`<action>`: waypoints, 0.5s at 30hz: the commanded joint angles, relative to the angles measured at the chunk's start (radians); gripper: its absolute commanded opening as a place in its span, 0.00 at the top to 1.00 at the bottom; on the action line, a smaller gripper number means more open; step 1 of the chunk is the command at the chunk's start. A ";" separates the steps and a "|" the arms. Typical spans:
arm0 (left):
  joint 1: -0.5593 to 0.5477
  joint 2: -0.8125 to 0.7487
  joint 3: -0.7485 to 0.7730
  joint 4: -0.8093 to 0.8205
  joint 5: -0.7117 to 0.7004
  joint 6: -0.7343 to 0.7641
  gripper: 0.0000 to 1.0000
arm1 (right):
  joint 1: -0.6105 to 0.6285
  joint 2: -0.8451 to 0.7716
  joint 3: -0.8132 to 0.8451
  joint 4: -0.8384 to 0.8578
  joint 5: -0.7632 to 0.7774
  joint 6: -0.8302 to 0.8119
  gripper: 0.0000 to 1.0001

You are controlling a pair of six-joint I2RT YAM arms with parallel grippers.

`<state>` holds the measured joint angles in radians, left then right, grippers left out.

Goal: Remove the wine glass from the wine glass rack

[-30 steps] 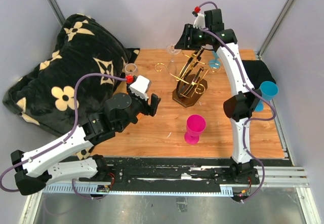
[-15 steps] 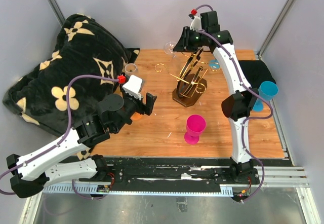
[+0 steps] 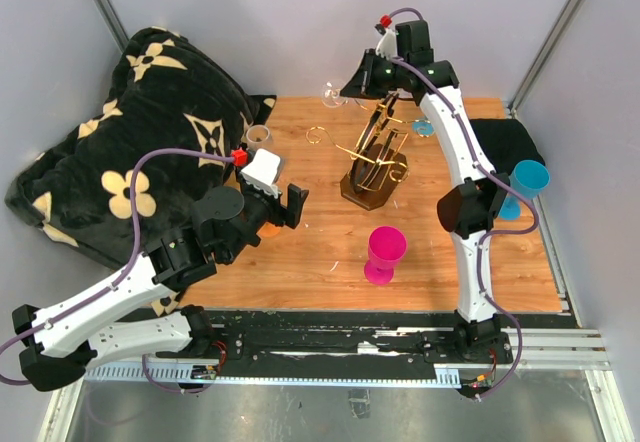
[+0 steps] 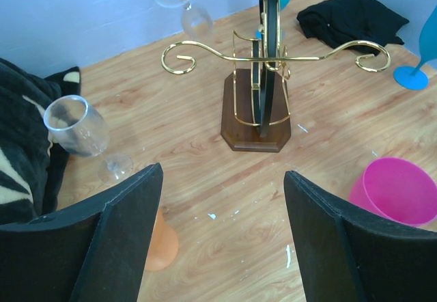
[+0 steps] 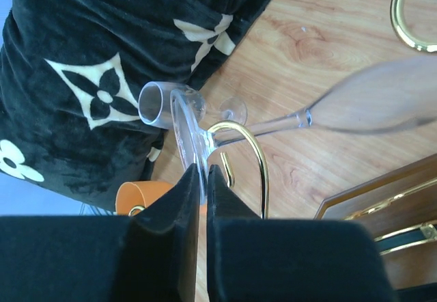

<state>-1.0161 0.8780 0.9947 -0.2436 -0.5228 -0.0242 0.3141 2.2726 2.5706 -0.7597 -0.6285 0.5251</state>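
Observation:
The wine glass rack (image 3: 372, 157), gold wire on a dark wooden base (image 4: 256, 121), stands mid-table. My right gripper (image 3: 352, 84) is shut on the foot (image 5: 184, 131) of a clear wine glass (image 3: 333, 94). It holds the glass tilted at the scroll end of the rack's far-left arm (image 5: 242, 138). The stem (image 5: 273, 124) runs close beside that gold curl, and I cannot tell if they touch. The glass also shows at the top of the left wrist view (image 4: 196, 22). My left gripper (image 3: 283, 202) is open and empty over the table, left of the rack (image 4: 263, 76).
A second wine glass (image 3: 258, 134) stands by the black flowered blanket (image 3: 140, 132). An orange cup (image 4: 160, 244) sits under my left gripper. A pink cup (image 3: 385, 252) stands in front of the rack. A blue cup (image 3: 528, 177) and a black cloth (image 3: 505, 142) are at the right.
My right gripper has moved slightly left and closed on the foot of the wine glass. My left arm shifted slightly left early on, then stayed still.

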 commanded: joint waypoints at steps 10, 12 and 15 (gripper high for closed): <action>-0.008 0.006 0.025 -0.019 0.006 -0.002 0.22 | -0.036 0.033 -0.059 0.240 -0.100 0.234 0.99; -0.009 0.011 0.032 -0.024 0.008 -0.004 0.22 | -0.039 0.050 -0.045 0.276 -0.109 0.270 0.99; -0.009 0.012 0.040 -0.031 0.009 -0.007 0.22 | -0.045 0.056 -0.027 0.279 -0.085 0.266 0.99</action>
<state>-1.0161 0.8886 0.9970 -0.2752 -0.5198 -0.0265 0.2832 2.2917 2.5252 -0.5919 -0.7097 0.7338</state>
